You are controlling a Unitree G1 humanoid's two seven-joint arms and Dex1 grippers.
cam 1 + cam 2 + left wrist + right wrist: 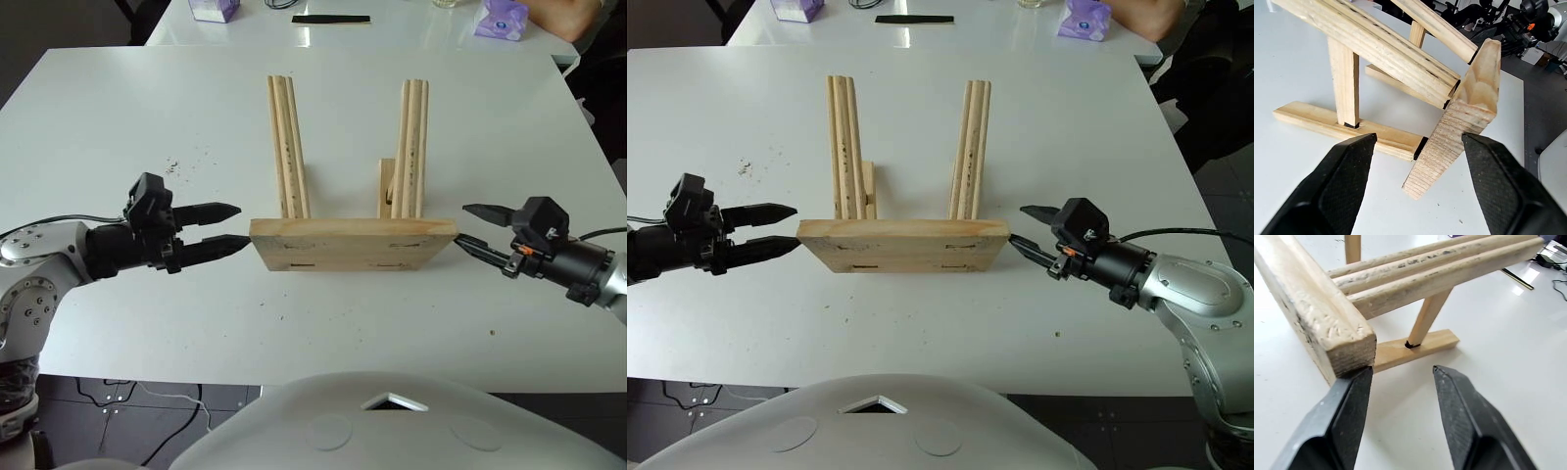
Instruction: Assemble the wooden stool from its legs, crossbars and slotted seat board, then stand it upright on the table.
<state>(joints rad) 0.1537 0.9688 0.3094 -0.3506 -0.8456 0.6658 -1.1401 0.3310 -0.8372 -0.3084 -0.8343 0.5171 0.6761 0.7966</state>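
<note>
Pale wood makes up the stool [901, 240], which lies tipped on its side on the white table [118, 117], already joined together. Nearest the robot is the seat [353, 243], standing on its long edge with four small slots [304, 264] in the face turned this way. The left gripper [243, 224] hovers well above the table at the seat's left end. Its black fingers [1347, 181] are spread wide with the end grain standing in the gap between them, and they hold nothing. The right gripper [460, 224] sits at the opposite end, only partly open and holding nothing. In the right wrist view one finger [1347, 411] lies right at the seat's lower corner, though whether it touches cannot be told. From the seat's far face two sets of legs run away across the table, one on the left [288, 147] and one on the right [411, 147]. The lower legs lie flat on the table and the upper ones are held above them. A short crossbar [1344, 83] stands upright between a lower and an upper leg, pegged into both. Dark specks [176, 166] dot the table left of the legs. Beyond the table's far edge sits a second white table [411, 24] with two purple packs [214, 10] [502, 20] whose contents cannot be made out, and a black strip [331, 19] between them.
</note>
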